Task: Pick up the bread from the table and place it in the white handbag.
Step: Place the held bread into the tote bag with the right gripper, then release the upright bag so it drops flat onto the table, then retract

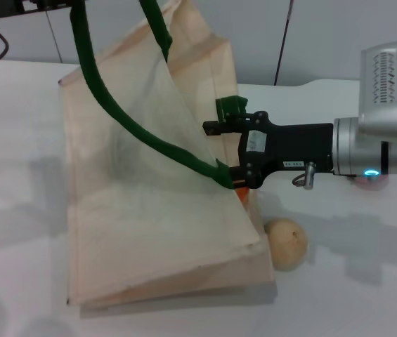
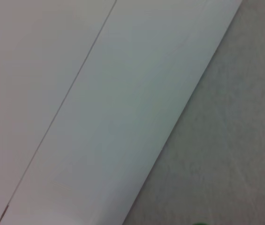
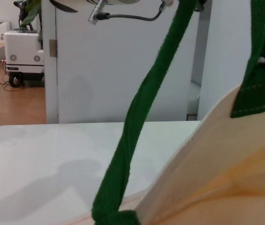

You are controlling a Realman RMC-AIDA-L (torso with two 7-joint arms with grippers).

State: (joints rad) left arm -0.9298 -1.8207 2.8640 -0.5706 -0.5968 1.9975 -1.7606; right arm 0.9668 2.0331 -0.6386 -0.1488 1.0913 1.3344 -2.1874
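The white handbag (image 1: 142, 210) stands on the table (image 1: 15, 140), lifted by its dark green strap (image 1: 89, 63), which runs up out of the head view. The strap (image 3: 137, 117) and the cream bag edge (image 3: 216, 154) show in the right wrist view. My right gripper (image 1: 220, 156) reaches in from the right to the bag's open side, its jaws standing wide apart with only the lower tip behind the cloth. The bread is in plain view. A sliver of something orange (image 1: 242, 189) shows under the lower jaw; I cannot tell what it is. My left gripper is at the top edge by the strap.
The round beige bread (image 1: 287, 243) lies on the table against the bag's near right corner, below my right arm (image 1: 367, 147). A pink spot (image 1: 371, 182) shows under that arm. The left wrist view shows only pale flat surfaces.
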